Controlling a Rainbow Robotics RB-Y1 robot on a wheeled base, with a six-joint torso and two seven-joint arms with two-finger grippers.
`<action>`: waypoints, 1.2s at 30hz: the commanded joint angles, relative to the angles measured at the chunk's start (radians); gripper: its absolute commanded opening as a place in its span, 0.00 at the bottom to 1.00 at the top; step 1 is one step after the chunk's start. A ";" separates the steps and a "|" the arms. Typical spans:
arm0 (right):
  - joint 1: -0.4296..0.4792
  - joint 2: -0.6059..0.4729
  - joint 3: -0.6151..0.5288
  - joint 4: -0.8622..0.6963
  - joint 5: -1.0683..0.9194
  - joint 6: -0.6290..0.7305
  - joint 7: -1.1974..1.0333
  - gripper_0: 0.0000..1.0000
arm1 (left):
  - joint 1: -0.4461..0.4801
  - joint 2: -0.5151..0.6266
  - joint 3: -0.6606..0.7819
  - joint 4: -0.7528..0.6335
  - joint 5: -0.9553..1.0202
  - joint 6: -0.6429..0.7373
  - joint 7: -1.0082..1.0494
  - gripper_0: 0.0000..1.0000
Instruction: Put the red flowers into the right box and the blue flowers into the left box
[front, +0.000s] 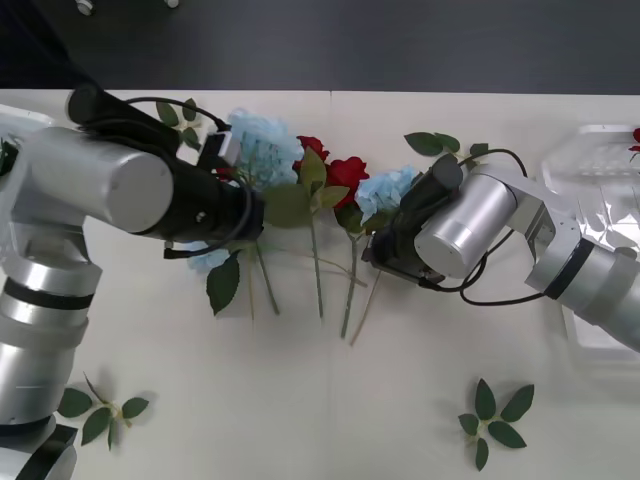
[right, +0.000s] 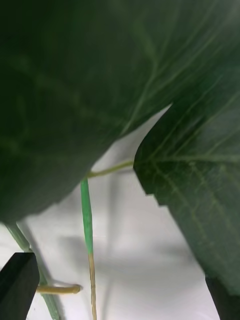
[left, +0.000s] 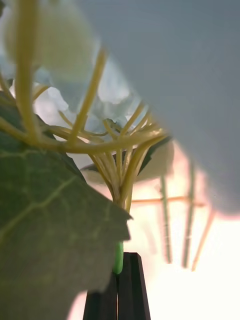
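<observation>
— Cream table (front: 420, 420), dark floor beyond its far edge. Where's the left gripper (left: 119, 280)?

— Well above the left end of the flower row, at mid-depth. Its black fingers (left: 131, 290) are pressed together on the green stem of a blue flower (left: 118, 255); the thin yellowish stalks of the head fan out just past the fingertips, and a big dark leaf (left: 50, 225) lies beside them.

— And outward from there?

— From the front, the blue flowers (front: 265, 145) show as a pale cluster just beyond the left arm's wrist, another (front: 385, 190) further right, and a bit of blue (front: 205, 260) peeking out under the arm. Two red flowers (front: 345, 172) sit between the blue heads, stems running toward the near edge.

— The right gripper (right: 120, 287)?

— At the right end of the row, beside the right-hand blue head. Its fingers (right: 17, 282) stand apart, holding nothing; between them lie a green-and-tan stem (right: 88, 225) on the table, with dark leaves (right: 200, 200) close overhead.

— The boxes?

— The right box (front: 600, 165) sits at the table's right edge, partly behind the right arm, with a speck of red at its far corner. The left box (front: 20, 118) barely shows at the far left. Loose leaf sprigs (front: 495, 420) lie near the front, one to each side.
</observation>
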 joint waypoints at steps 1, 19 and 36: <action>-0.030 0.007 -0.009 0.012 0.001 0.027 -0.075 0.98 | 0.097 0.011 0.159 -0.179 0.067 -0.002 -0.055 0.00; -0.064 0.000 0.044 0.070 -0.051 0.055 -0.075 0.62 | 0.251 0.111 0.623 -0.335 0.000 -0.059 -0.213 0.00; -0.075 -0.014 0.007 0.055 -0.006 0.058 -0.053 0.00 | 0.229 0.316 0.696 0.059 -0.110 -0.282 -0.354 0.00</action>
